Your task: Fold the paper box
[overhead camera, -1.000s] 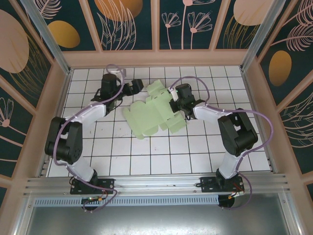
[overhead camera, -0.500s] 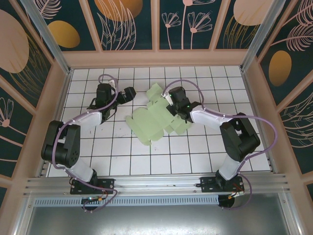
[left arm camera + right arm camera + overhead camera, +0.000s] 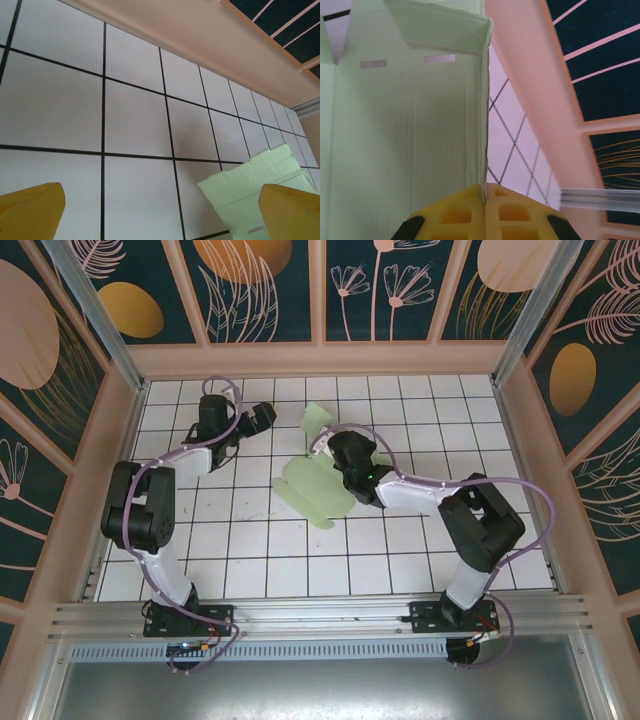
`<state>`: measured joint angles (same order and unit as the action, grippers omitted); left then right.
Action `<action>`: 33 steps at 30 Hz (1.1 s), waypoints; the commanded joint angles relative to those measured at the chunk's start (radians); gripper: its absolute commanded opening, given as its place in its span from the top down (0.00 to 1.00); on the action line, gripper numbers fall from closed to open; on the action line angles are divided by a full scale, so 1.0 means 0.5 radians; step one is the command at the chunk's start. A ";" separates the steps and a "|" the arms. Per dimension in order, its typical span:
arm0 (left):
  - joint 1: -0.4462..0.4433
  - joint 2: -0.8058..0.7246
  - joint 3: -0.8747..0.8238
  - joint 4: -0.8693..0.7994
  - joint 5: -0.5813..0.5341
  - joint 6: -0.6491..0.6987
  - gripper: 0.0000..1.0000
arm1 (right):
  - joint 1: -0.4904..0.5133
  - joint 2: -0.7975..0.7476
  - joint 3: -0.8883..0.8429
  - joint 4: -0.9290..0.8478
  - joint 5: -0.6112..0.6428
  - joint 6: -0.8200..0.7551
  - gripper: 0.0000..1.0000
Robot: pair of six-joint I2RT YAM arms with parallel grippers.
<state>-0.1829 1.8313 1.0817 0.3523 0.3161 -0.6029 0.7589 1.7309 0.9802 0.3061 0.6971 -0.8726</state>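
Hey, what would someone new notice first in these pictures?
The pale green paper box mid-table, one panel upright with the right gripper pinched shut on its edge. Next, the left gripper open over bare tiles to the box's left, and the dark floral walls behind.

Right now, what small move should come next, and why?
Probably bring the left gripper, open over bare tiles, toward the paper box to steady its near flap: the right gripper is shut on one card edge, and the sheet has no second hold.
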 commanded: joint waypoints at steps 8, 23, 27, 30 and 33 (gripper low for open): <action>0.011 0.131 0.089 -0.008 0.068 0.036 0.01 | 0.185 0.154 -0.261 0.986 0.281 -0.565 1.00; 0.038 0.463 0.356 -0.162 0.172 0.160 0.07 | 0.228 0.290 -0.402 1.272 0.181 -0.757 1.00; 0.038 0.600 0.512 -0.280 0.286 0.216 0.13 | 0.225 0.355 -0.405 1.333 0.177 -0.804 1.00; 0.038 0.675 0.592 -0.349 0.348 0.244 0.16 | 0.221 0.403 -0.387 1.348 0.185 -0.809 1.00; 0.039 0.722 0.639 -0.388 0.391 0.256 0.20 | 0.212 0.442 -0.379 1.366 0.193 -0.819 1.00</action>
<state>-0.1699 2.1635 1.3621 0.2115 0.4549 -0.5117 0.8711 1.9247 0.7872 0.9268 0.7921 -1.2774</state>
